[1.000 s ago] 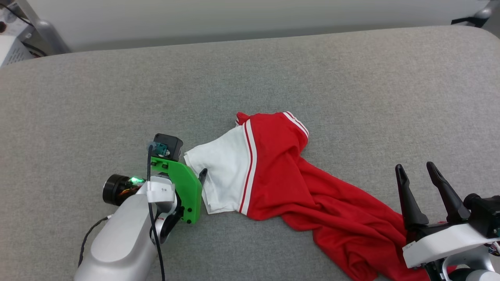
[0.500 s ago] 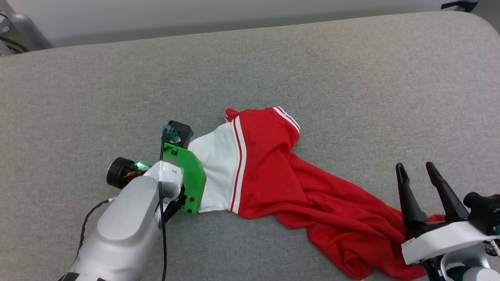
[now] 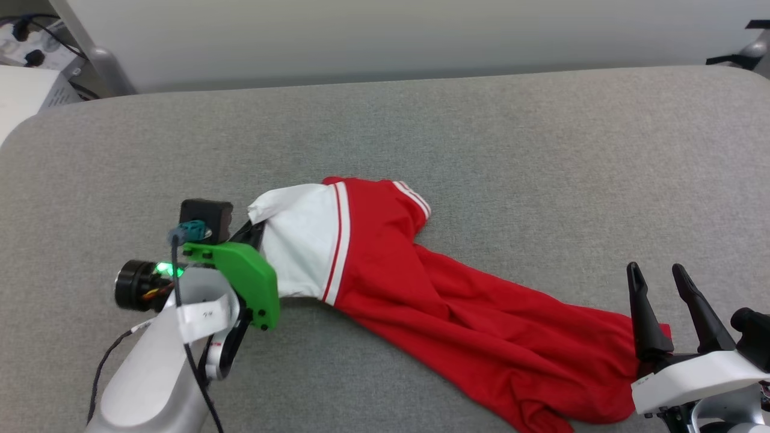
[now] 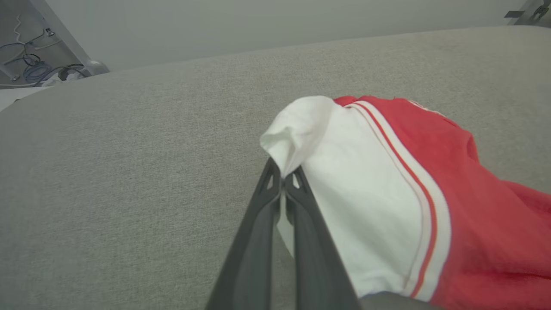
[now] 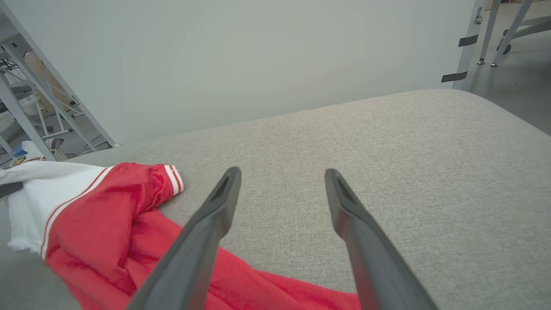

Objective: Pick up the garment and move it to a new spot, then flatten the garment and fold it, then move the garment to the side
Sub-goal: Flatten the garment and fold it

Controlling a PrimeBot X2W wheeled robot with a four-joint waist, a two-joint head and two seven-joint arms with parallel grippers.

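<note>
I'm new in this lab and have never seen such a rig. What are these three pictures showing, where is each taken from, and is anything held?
This is a two-armed robot at a grey padded surface. The wide picture comes from a camera on its head, looking down; the other two come from cameras on its wrists, looking along each gripper's two dark fingers. On the surface lies the garment, a crumpled red shirt with a white sleeve. The left gripper is shut, pinching the sleeve's edge. The right gripper is open and holds nothing, near the shirt's other end.
</note>
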